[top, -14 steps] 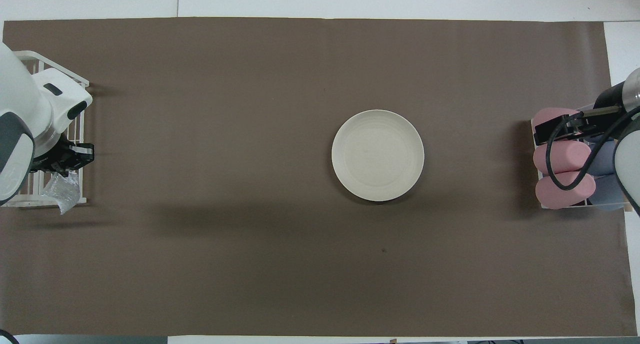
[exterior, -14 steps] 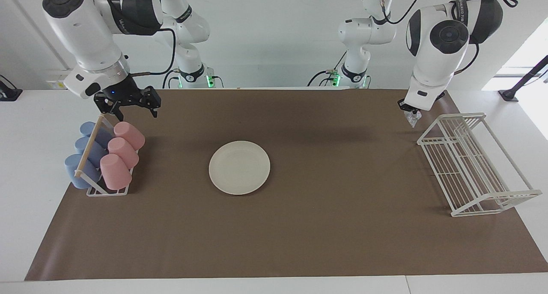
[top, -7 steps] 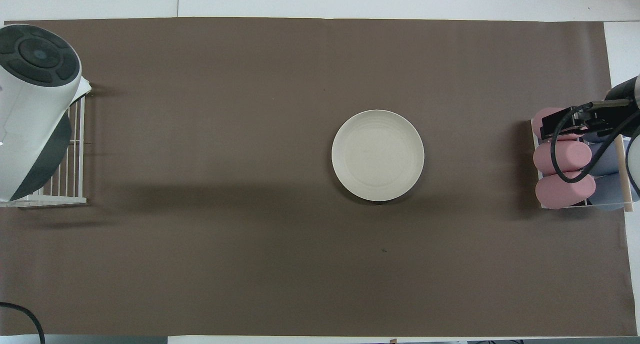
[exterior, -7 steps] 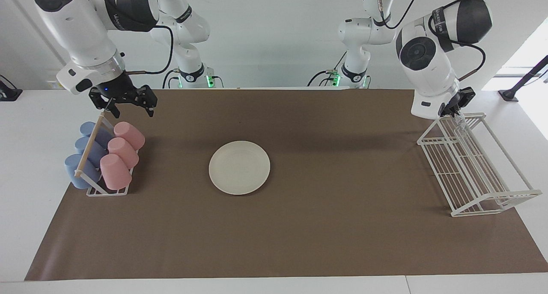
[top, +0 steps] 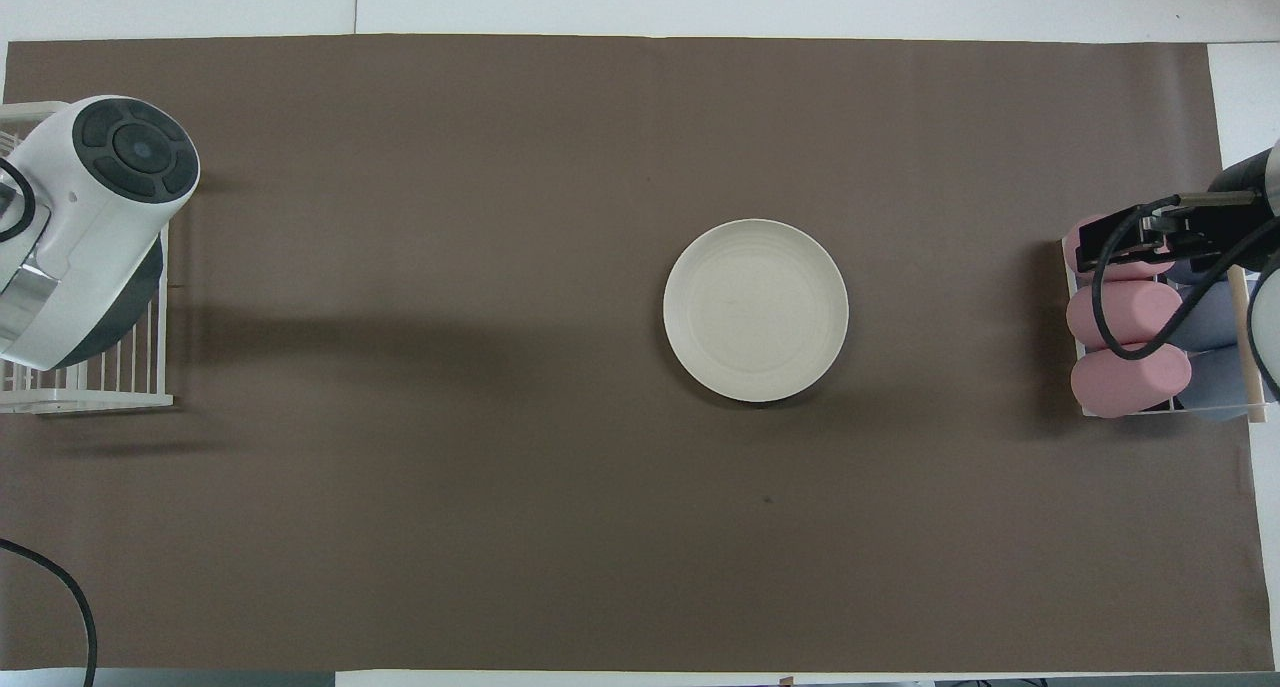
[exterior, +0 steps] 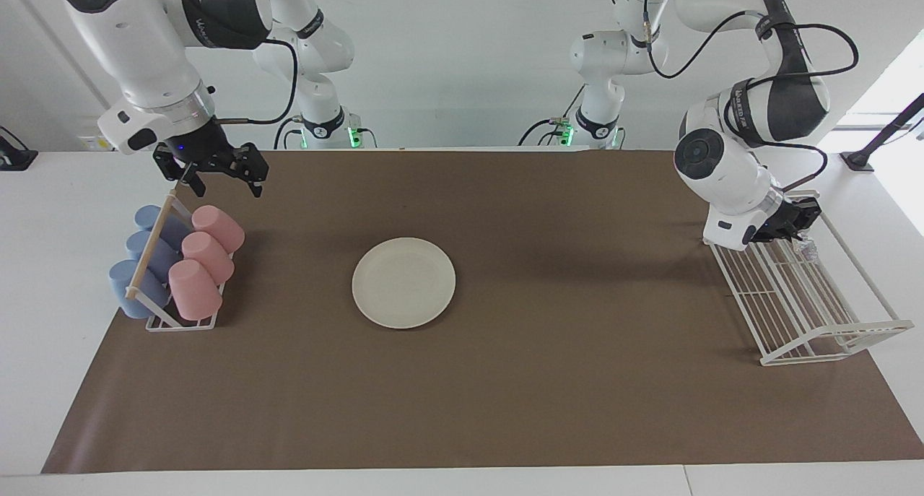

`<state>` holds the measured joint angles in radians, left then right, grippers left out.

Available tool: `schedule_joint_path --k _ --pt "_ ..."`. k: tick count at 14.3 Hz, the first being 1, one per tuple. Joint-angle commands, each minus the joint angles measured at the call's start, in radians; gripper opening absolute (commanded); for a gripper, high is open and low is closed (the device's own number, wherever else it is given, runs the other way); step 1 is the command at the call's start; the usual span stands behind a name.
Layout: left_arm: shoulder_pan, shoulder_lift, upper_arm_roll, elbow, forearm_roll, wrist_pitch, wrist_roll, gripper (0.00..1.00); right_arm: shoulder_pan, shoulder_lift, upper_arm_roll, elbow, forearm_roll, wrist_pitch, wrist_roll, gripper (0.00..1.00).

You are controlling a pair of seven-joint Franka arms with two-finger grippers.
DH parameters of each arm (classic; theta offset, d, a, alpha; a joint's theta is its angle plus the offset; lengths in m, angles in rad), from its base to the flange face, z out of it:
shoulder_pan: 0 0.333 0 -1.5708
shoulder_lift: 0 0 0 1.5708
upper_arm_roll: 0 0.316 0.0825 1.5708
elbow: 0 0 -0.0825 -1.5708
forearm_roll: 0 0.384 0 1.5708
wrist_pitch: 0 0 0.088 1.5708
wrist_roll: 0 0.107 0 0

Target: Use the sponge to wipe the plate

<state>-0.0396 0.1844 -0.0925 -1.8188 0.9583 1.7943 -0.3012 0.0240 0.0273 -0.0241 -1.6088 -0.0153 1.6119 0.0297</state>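
Observation:
The cream-white plate (exterior: 403, 282) lies flat on the brown mat at mid-table; it also shows in the overhead view (top: 755, 310). My left gripper (exterior: 800, 230) is low over the white wire rack (exterior: 816, 315) at the left arm's end of the table. It is shut on the small silvery sponge (exterior: 806, 250), which hangs just under its fingers inside the rack. In the overhead view the left arm's body hides both. My right gripper (exterior: 225, 183) is open and empty, over the mat beside the cup rack (exterior: 153, 321); it also shows in the overhead view (top: 1115, 242).
The cup rack holds pink cups (exterior: 204, 258) and blue cups (exterior: 137, 279) on their sides, at the right arm's end of the table. The wire rack's end (top: 90, 399) shows under the left arm. The brown mat (exterior: 577, 380) covers the table.
My left arm swung the sponge from over the mat beside the wire rack to over the rack and lowered it into it. My right gripper barely moved.

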Motion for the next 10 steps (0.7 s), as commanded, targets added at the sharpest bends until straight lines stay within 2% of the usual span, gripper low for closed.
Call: schedule_joint_path --k 1,7,8,10 --pt "0.010 -0.025 -0.004 -0.050 0.027 0.034 -0.045 0.00 -0.007 -0.004 0.000 0.006 0.000 -0.007 0.009 1.00" --pt "0.007 -0.033 -0.009 -0.085 0.008 0.042 -0.124 0.00 -0.010 -0.006 -0.007 0.007 -0.002 -0.006 0.007 1.00" --pt "0.007 -0.036 -0.009 -0.088 0.007 0.043 -0.127 0.18 -0.012 -0.006 -0.007 0.006 -0.002 -0.006 0.006 1.00" --pt "0.007 -0.036 -0.009 -0.091 -0.009 0.043 -0.141 0.74 -0.012 -0.007 -0.007 0.006 -0.003 -0.006 0.004 1.00"
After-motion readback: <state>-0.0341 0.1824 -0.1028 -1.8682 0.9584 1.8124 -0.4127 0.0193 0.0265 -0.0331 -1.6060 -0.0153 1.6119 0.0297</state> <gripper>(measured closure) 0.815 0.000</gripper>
